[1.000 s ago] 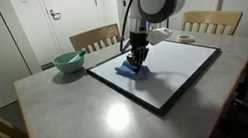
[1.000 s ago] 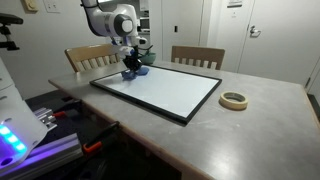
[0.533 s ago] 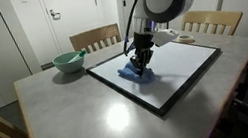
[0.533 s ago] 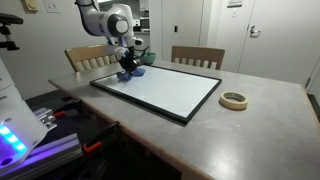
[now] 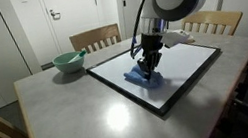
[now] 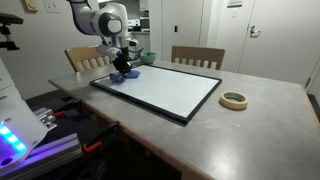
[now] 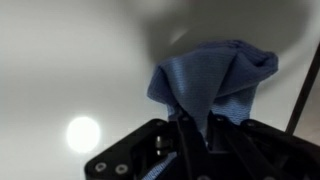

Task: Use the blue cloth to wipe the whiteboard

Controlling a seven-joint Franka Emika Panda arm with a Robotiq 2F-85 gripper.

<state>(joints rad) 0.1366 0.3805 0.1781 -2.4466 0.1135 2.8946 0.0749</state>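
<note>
Grey table [image 5: 72, 123], with the whiteboard [image 5: 189, 63] lying flat on it, black frame all round and the white face glossy. The arm comes down from 12 o'clock in both exterior views, and the gripper [image 5: 148, 67] points straight down at the board. The jaws are pinched tight on the blue cloth [image 5: 146, 78], gathering a bunch of it between the fingers; the rest spreads out below and lies on the board surface. Seen from this side, the cloth sits slightly left of the board's middle, well in from the frame edge that faces the bowl. In an exterior view the same cloth [image 6: 122, 76] shows at about 10 o'clock from the board's [image 6: 165, 95] centre, under the gripper [image 6: 121, 71] and near the corner by a chair. The wrist view is blurred: the gripper [image 7: 195, 125] comes in from 6 o'clock, and the cloth [image 7: 215, 78] rises in a wrinkled peak at 12 o'clock of the fingers, with white board behind it. A pale green bowl [image 5: 67, 61] stands off the board at 10 o'clock of the cloth, well apart. A tape roll [image 6: 234, 100] lies on the table at 3 o'clock of the board. Wooden chairs [image 5: 94, 39] stand at the far side.
</note>
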